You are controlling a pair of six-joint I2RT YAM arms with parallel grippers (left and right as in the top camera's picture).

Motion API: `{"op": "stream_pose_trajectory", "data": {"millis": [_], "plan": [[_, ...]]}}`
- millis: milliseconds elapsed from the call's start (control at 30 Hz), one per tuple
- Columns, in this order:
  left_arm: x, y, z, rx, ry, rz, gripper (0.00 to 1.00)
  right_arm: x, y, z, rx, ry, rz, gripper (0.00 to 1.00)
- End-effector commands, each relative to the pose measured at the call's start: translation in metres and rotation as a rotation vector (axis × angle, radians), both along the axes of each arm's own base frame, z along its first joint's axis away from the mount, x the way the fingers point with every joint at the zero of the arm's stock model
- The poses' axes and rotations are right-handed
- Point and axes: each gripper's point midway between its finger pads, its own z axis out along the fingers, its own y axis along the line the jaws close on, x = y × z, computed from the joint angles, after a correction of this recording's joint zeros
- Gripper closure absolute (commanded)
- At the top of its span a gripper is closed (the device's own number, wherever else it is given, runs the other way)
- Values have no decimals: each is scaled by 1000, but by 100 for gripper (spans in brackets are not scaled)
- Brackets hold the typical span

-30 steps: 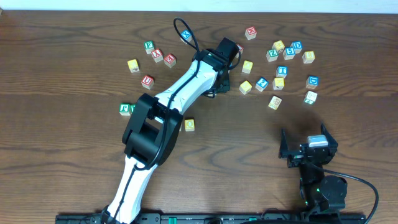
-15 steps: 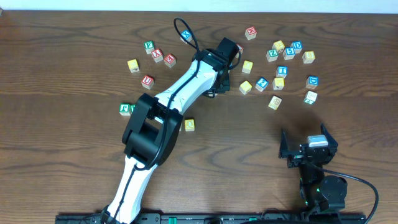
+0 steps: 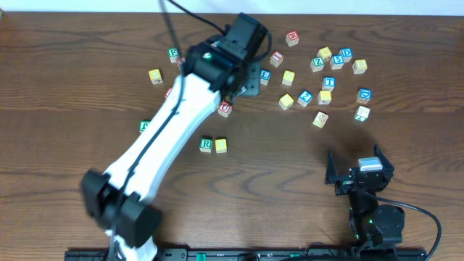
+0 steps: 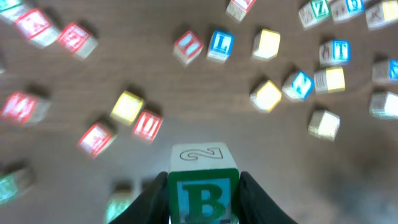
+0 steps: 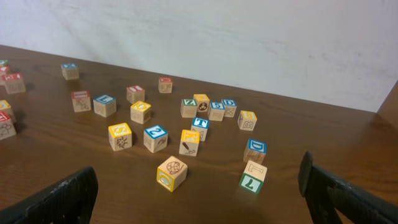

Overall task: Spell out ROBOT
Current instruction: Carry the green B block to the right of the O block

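Note:
My left gripper (image 4: 203,208) is shut on a green block with the letter B (image 4: 203,196) and holds it above the table. In the overhead view the left gripper (image 3: 249,78) hangs over the back middle of the table, and the B block is hidden under it. A green R block (image 3: 206,144) and a yellow block (image 3: 221,146) sit side by side at the table's middle. A blue T block (image 3: 328,82) lies in the right cluster and also shows in the right wrist view (image 5: 200,123). My right gripper (image 3: 359,172) is open and empty near the front right.
Several loose letter blocks lie scattered at the back right (image 3: 324,54) and back left (image 3: 155,75). A red block (image 3: 225,109) lies just below the left gripper. A green block (image 3: 145,125) sits at the left. The left arm (image 3: 159,138) crosses the table diagonally.
My left arm has lifted and swung leftward, with the gripper shifted slightly left and raised. The green R block and a red block, hidden under the arm before, now show. The right arm has not moved.

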Motion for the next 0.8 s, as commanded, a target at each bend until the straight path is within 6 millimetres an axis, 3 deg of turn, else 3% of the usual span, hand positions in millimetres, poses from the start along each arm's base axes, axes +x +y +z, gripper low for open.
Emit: {"op": "stream_pose_trajectory", "data": {"millis": [0,100,333,533,633,767], "plan": [[-23,21,14,70,18,-26,80,0,-1,-2,8,6,-1,1],[-46,43,5,162,106,-16,92,0,-1,-2,8,6,-1,1],[-85,58,-37,281,281,-49,92,0,-1,-2,8,6,-1,1],[-111,43,-67,255,243,-85,92,0,-1,-2,8,6,-1,1],[-127,28,-70,152,152,-58,92,0,-1,-2,8,6,-1,1],[-131,22,-75,63,119,27,92,0,-1,-2,8,6,-1,1]]}}
